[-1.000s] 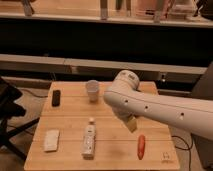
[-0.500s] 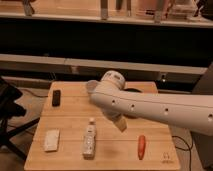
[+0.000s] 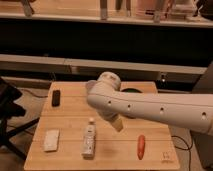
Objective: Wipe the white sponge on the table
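Observation:
The white sponge lies flat near the front left corner of the light-wood table. My white arm reaches in from the right across the middle of the table. The gripper hangs below the arm's elbow-like end, its tan fingers pointing down over the table's centre, open with nothing in them. It is well to the right of the sponge, just beyond the white bottle, and apart from both.
The bottle lies lengthwise right of the sponge. A black block sits at the back left. An orange-red stick-shaped object lies front right, near the logo mark. A dark round thing peeks behind the arm.
The arm has swung left across the table, and the gripper moved left with it. A white cup at the table's back is now covered by the arm.

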Robot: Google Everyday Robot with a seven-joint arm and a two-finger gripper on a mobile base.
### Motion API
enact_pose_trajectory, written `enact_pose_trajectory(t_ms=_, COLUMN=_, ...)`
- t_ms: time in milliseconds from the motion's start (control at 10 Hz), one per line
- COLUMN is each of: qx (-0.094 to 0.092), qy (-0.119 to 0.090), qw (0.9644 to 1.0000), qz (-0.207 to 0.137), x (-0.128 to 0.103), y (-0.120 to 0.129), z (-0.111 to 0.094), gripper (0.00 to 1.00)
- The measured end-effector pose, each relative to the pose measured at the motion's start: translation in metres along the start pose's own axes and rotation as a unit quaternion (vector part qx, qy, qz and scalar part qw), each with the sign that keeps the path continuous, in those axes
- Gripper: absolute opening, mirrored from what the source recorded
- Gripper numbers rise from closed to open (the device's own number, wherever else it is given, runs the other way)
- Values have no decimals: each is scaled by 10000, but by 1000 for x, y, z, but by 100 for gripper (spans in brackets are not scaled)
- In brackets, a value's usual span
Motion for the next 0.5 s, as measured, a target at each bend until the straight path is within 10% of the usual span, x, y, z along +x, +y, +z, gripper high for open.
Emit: enact_pose_trajectory(t_ms=500, qx=82, qy=-43, qw=9992, qz=-381, x=-13, y=-11, z=2, gripper=80)
